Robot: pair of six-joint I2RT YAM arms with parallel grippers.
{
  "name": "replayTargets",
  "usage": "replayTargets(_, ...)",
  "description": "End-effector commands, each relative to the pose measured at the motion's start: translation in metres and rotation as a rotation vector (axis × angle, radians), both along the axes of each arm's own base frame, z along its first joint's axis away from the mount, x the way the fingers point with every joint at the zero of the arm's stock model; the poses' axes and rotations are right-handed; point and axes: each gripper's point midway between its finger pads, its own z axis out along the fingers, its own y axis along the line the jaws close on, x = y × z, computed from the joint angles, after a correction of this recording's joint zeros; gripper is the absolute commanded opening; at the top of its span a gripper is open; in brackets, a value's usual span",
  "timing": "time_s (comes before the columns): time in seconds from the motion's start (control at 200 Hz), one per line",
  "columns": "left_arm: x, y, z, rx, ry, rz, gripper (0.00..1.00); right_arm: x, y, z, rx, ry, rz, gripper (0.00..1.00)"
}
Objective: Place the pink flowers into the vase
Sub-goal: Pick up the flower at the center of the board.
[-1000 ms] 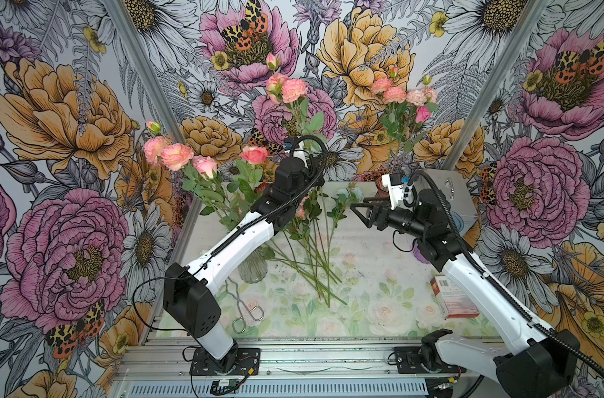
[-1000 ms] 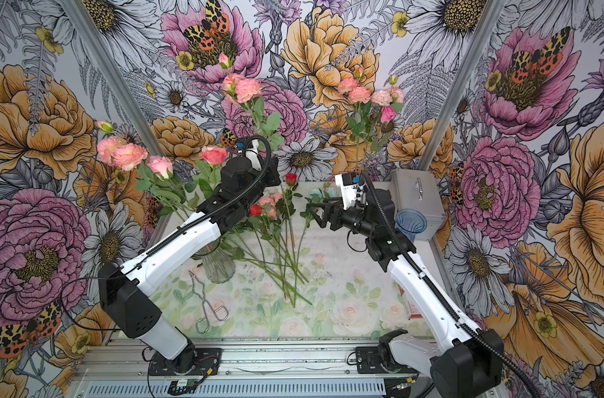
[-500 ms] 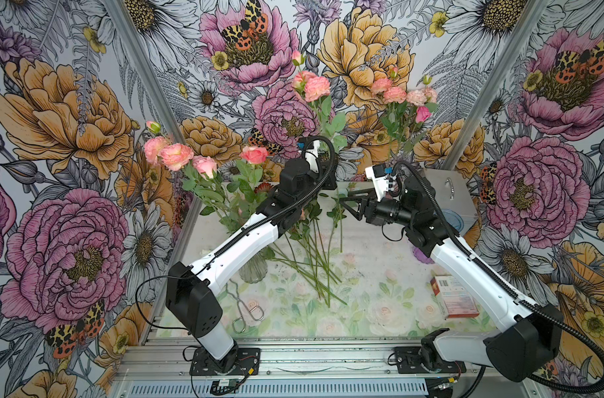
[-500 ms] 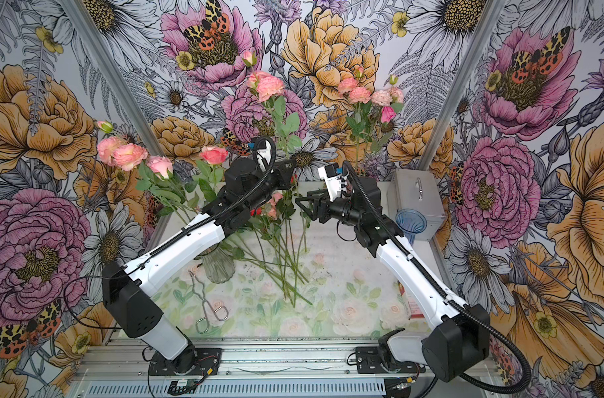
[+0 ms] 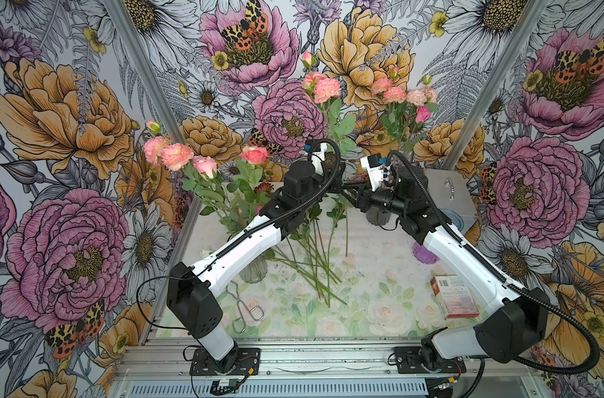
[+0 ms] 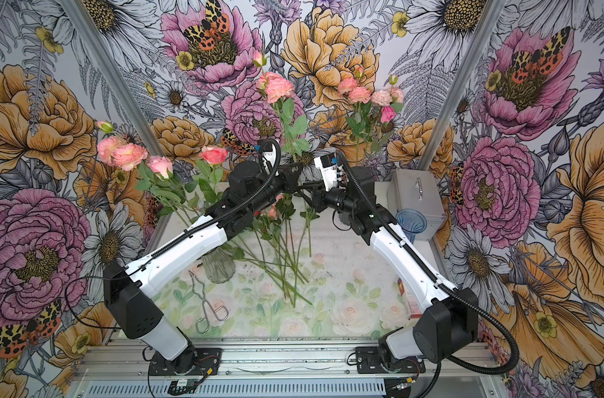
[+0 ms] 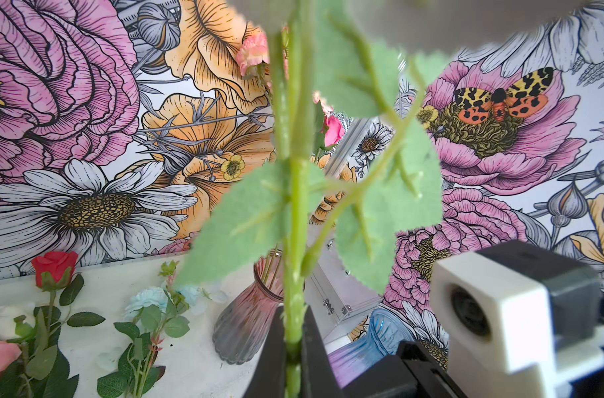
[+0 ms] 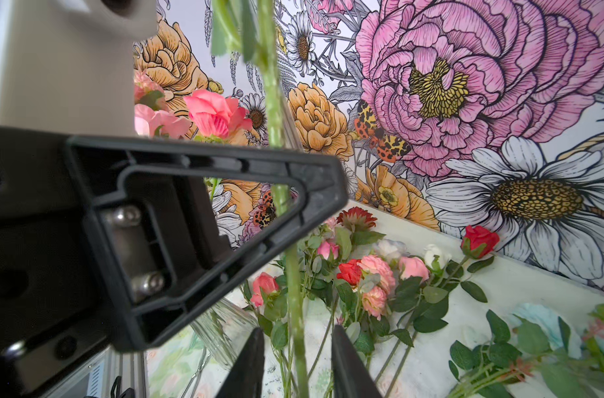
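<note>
The left gripper (image 7: 292,315) was closed tightly on the green stem (image 7: 295,206) of one pink flower, which was held upright with its ruffled salmon heads (image 5: 323,88) high before the back wall. The right gripper (image 8: 295,332) was placed around the same stem just beside the left one, its jaws narrow but apart from the stem on both sides. Other pink flowers (image 8: 376,272) were seen lying on the table (image 8: 521,286) near a red rose (image 8: 480,239), and some pink blooms (image 5: 176,155) were standing in the clear vase (image 5: 254,272) under the left arm.
</note>
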Motion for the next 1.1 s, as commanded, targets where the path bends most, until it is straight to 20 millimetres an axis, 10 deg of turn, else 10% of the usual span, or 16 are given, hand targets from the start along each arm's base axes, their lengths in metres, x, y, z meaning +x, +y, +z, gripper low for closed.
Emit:
replayTargets(0.0, -0.010, -0.003, 0.023, -0.044, -0.046, -0.032, 0.00, 0.003, 0.000, 0.018, 0.002, -0.052, -0.013, 0.31)
replayTargets(0.535, -0.013, -0.007, 0.022, -0.039, -0.041, -0.038, 0.05, 0.009, 0.000, 0.018, -0.005, -0.051, -0.027, 0.05)
replayTargets(0.915, -0.008, 0.026, 0.040, -0.042, -0.058, 0.023, 0.53, 0.017, -0.026, 0.013, -0.019, -0.050, -0.112, 0.00)
replayTargets(1.096, -0.014, 0.044, 0.044, -0.025, -0.060, 0.041, 0.92, 0.028, -0.059, 0.024, -0.047, -0.108, -0.229, 0.00)
